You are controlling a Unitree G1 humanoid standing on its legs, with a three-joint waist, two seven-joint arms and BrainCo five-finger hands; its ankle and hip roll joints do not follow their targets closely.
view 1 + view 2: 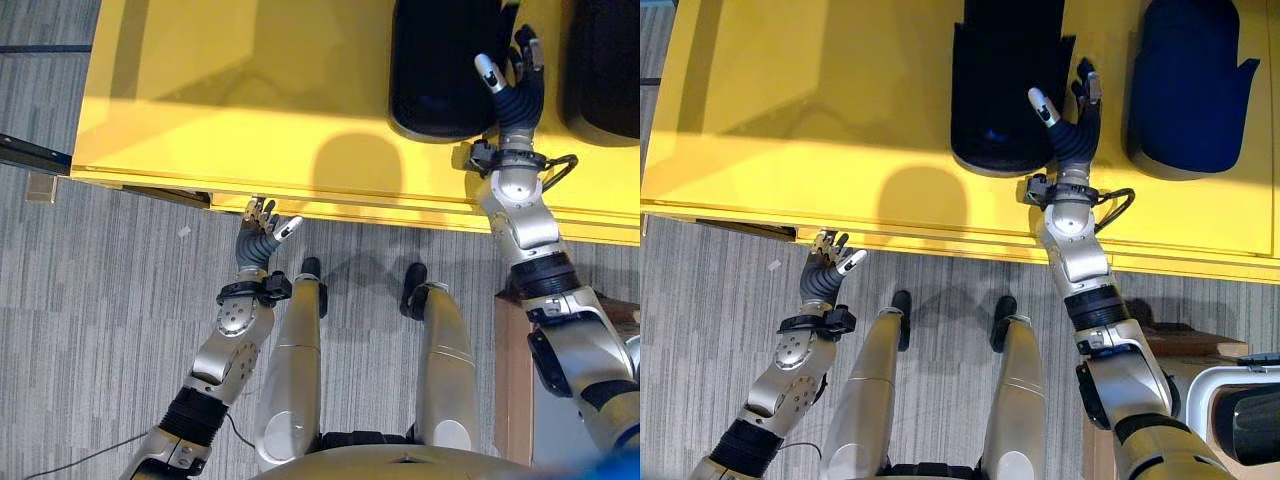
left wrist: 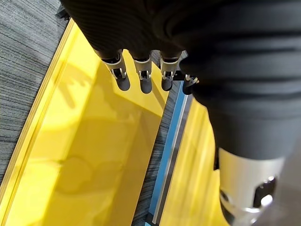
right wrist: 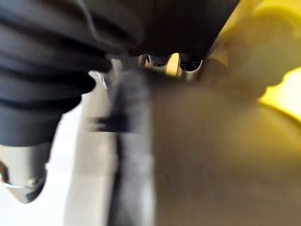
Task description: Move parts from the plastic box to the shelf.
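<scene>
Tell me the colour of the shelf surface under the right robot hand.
Bright yellow shelf surface, clearest in the right eye view; the right robot hand reaches over it.

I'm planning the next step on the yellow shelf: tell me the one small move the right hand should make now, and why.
Probably draw the right hand back off the yellow shelf. Its fingers are spread and relaxed beside the dark part, apparently holding nothing, and that part lies flat on the shelf next to a second dark part. The left hand hangs relaxed at the shelf's front edge.

Right hand (image 3: 94, 52) cover, blurred dark shape, perhaps a part, yellow surface (image 3: 287, 89)
</scene>
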